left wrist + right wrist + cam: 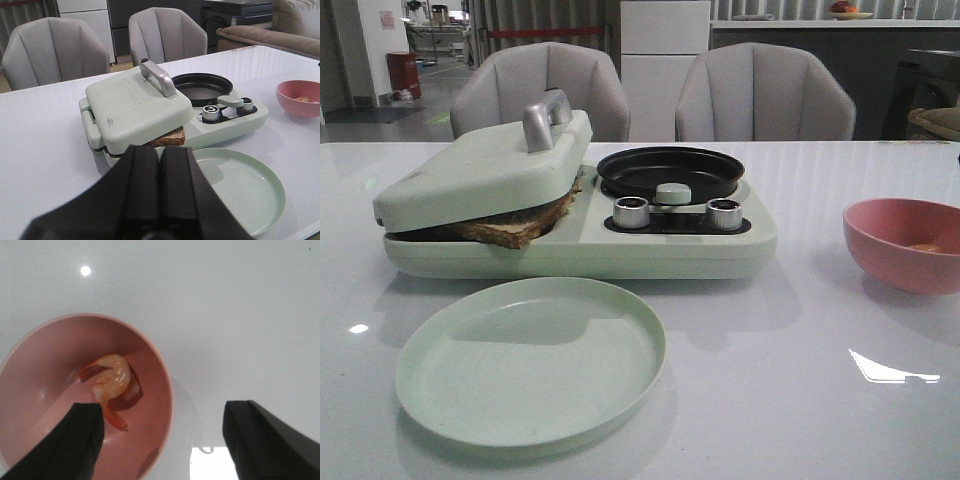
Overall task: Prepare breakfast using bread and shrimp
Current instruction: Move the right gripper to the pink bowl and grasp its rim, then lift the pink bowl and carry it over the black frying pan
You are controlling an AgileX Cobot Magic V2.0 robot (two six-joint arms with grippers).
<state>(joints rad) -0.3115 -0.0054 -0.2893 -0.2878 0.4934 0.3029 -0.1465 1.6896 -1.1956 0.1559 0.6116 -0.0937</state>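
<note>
Overhead, right gripper (162, 440) gapes above shrimp (112, 382).

Both arms end in matte black fingers (142, 185), broad and flat-faced, tapering toward blunt squared tips (82, 437).

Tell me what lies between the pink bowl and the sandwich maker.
Nothing: in the front view, only bare white table separates the pink bowl from the sandwich maker. The left wrist view agrees.
</note>
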